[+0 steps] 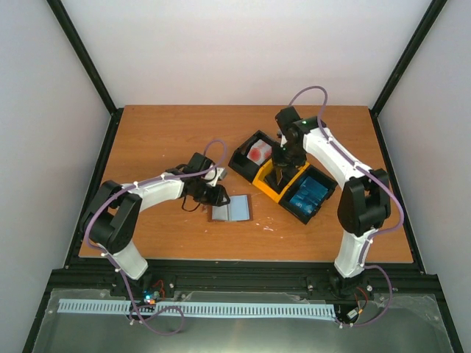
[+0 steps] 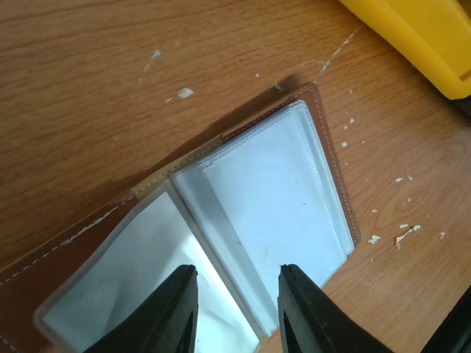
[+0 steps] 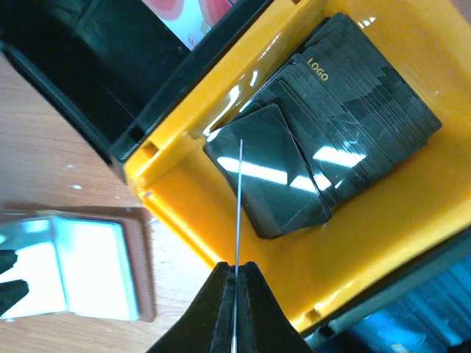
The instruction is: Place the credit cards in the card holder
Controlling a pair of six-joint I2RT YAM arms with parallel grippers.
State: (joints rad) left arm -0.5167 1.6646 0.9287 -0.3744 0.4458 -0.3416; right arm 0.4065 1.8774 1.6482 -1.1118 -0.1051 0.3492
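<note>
The credit card [image 3: 239,206], pinched edge-on by the closed right gripper [image 3: 235,294] above the black stack [image 3: 353,95] in the tray [image 3: 184,220], may pivot or slip in transit. The card holder [image 2: 265,206] lies open beside the tray. Its sleeves may spring shut, since the fingers of the left gripper [image 2: 239,309] stand narrowly apart over them. Both wrists point downward.

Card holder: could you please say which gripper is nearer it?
Left: left gripper is directly over the open holder; right gripper is over the yellow tray, pinching a card.
</note>
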